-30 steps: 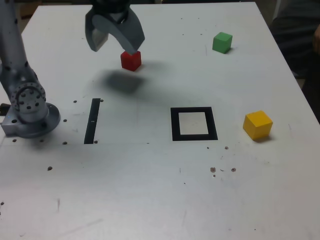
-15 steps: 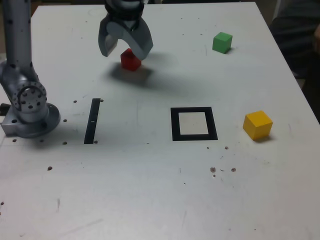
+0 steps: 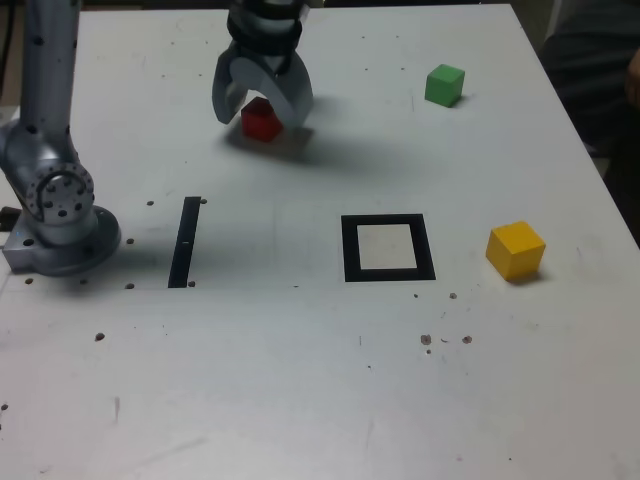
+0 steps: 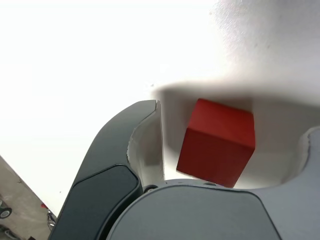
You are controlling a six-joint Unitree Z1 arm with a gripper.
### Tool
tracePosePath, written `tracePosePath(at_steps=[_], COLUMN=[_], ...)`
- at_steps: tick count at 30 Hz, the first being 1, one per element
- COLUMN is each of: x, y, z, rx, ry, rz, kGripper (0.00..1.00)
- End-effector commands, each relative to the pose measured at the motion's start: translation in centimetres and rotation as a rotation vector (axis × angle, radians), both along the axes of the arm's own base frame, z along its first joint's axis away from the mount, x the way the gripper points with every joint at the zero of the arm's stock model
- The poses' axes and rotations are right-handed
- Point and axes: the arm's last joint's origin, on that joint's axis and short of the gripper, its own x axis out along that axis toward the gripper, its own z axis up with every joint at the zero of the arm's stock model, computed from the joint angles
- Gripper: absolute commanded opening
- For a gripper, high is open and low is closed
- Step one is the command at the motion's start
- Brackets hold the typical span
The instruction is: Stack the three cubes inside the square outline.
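The red cube (image 3: 261,122) sits on the white table at the back, left of centre in the exterior view. My gripper (image 3: 260,113) is open and lowered over it, one finger on each side. In the wrist view the red cube (image 4: 217,142) lies between the dark fingers (image 4: 135,135), with a gap showing beside it. The green cube (image 3: 444,85) rests at the back on the exterior view's right. Near the right edge lies the yellow cube (image 3: 516,250). The square outline (image 3: 350,250), black with a white centre, is mid-table and holds nothing.
The arm's grey base (image 3: 60,220) stands at the exterior view's left edge. A thin black strip (image 3: 185,240) lies between the base and the square outline. Small dark specks dot the table (image 3: 300,380).
The gripper has moved toward the exterior view's right and come down, from beside and above the red cube to straddling it. The cubes have not moved.
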Motion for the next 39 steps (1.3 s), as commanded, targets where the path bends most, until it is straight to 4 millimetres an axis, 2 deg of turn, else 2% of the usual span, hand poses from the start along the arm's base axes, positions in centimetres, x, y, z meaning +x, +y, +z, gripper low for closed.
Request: tracePosePath(at_steps=[1,7,15,17,31,39], x=[0.2,0.5,0.5,0.6,0.5,0.1], y=[0.2,0.4,0.5,0.5,0.4,-0.1], z=[-0.3,-0.8,-0.7,-0.7,-0.5,0.6], rx=[-0.002,-0.003,0.008,0.010,0.011,0.019], ry=[-0.001,-0.002,-0.015,-0.019,-0.029,-0.062], rz=[0.004,0.015,0.023,0.023,0.023,0.022], kGripper=[0.88,0.73,0.35,0.31,0.28,0.28])
